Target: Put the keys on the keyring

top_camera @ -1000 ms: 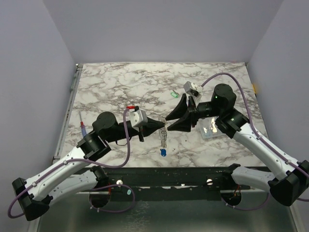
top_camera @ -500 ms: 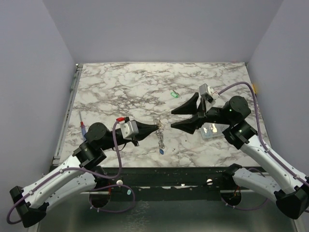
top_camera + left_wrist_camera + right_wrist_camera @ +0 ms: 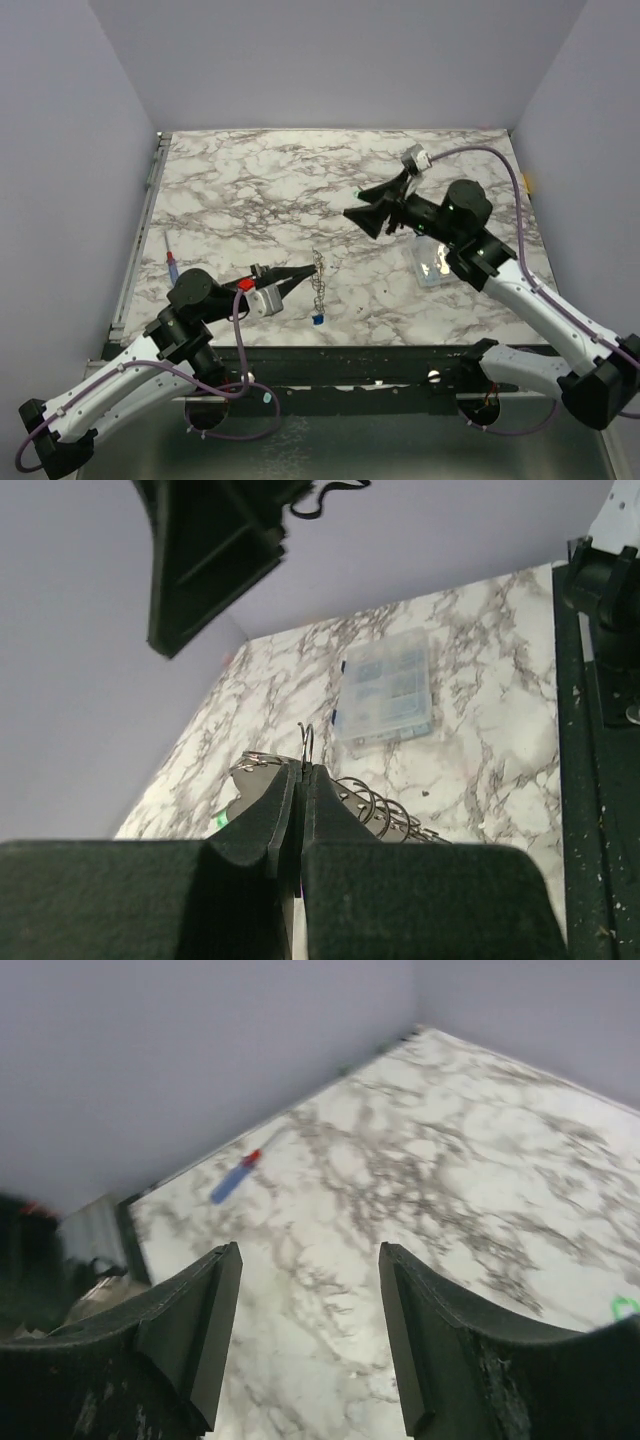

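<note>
Both arms have separated since a second ago. The left claw (image 3: 308, 268) has pulled back toward the near edge and taken the keyring (image 3: 317, 285) with it. The right claw (image 3: 352, 203) has backed off toward the far side and spread wider.

Top view:
- Left claw is clamped tight on the upper end of the keyring.
- Chain trails from the tips toward the near edge, with the blue key (image 3: 316, 320) on its end. Can't tell whether that key touches the worktop (image 3: 240, 180) or hangs clear.
- Right claw sits well apart from the ring, jaws wide, nothing in them.
- Clear box (image 3: 432, 262) lies right of the ring, beside the right forearm.
- Screwdriver (image 3: 172, 262) lies at the worktop's left edge, near the left arm.

Left wrist:
- Fingers are pressed together, with a thin wire loop of the keyring (image 3: 306, 742) poking out past the tips.
- More wire coils run off beside the right-hand finger.
- Clear box (image 3: 385, 685) lies beyond on the marble.
- Small green speck just left of the fingers, too small to identify.

Right wrist:
- Jaws stand wide apart with bare marble between them, gripping nothing.
- Screwdriver (image 3: 235, 1178) lies beyond, near the worktop edge by the wall.
- Green key (image 3: 626, 1307) lies on the worktop, cut off by the right frame edge.
- Dark blur at lower left, can't tell what it is.
</note>
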